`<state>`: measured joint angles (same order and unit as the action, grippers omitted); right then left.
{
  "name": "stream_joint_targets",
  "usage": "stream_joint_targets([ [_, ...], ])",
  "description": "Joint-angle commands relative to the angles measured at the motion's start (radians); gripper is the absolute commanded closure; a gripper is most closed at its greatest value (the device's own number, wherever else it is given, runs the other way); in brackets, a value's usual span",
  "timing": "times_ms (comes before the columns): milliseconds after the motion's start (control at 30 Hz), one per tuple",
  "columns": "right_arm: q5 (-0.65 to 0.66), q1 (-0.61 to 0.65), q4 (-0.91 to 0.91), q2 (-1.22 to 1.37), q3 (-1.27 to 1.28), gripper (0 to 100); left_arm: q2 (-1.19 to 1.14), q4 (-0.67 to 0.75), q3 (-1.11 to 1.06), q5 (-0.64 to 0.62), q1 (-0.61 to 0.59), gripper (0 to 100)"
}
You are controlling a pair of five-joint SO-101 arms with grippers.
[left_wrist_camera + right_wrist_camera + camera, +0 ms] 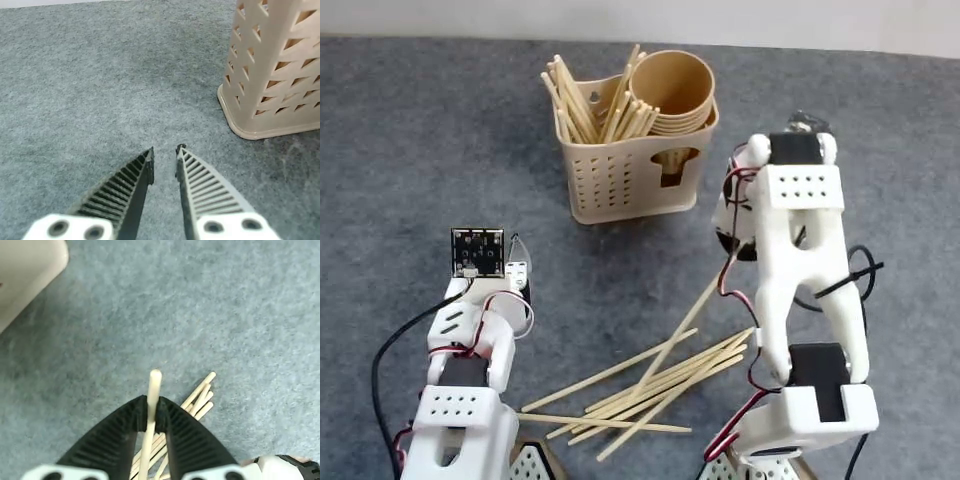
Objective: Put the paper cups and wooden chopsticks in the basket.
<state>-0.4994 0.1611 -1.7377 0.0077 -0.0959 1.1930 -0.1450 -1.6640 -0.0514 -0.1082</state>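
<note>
Thin, pale wooden chopsticks point(650, 385) lay piled on the fuzzy grey table point(410, 130) between the arms. The right gripper point(151, 407) squeezed one smooth round stick point(154, 382) near its tip. It would likely need to lift it high and stand it up before letting go. The left gripper point(164, 157) was open a bit, empty. Farther off, the tan plastic basket point(620, 185) with holes held sticks and stacked brown paper cups point(672, 85).
</note>
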Motion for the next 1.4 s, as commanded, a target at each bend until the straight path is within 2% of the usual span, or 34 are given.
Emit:
stream_joint_targets([
  [0, 0.0, 0.038, -0.022, -0.153, -0.038, 99.4, 0.019, 0.002, -0.001, -0.003, -0.008, 91],
  [233, 0.0, 0.064, 0.07, -0.389, 0.045, 99.4, 0.019, 0.002, -0.001, -0.003, -0.008, 91],
  [567, 0.078, 0.09, 0.139, -0.483, 0.062, 99.4, 0.019, 0.002, -0.001, -0.003, -0.008, 91],
  [1033, 0.253, 0.231, 0.509, -0.693, 0.068, 99.4, 0.019, 0.002, -0.001, -0.003, -0.007, 91],
  [1367, 0.262, 0.314, 0.848, -0.685, 0.064, 99.4, 0.019, 0.002, -0.001, -0.003, -0.007, 91],
])
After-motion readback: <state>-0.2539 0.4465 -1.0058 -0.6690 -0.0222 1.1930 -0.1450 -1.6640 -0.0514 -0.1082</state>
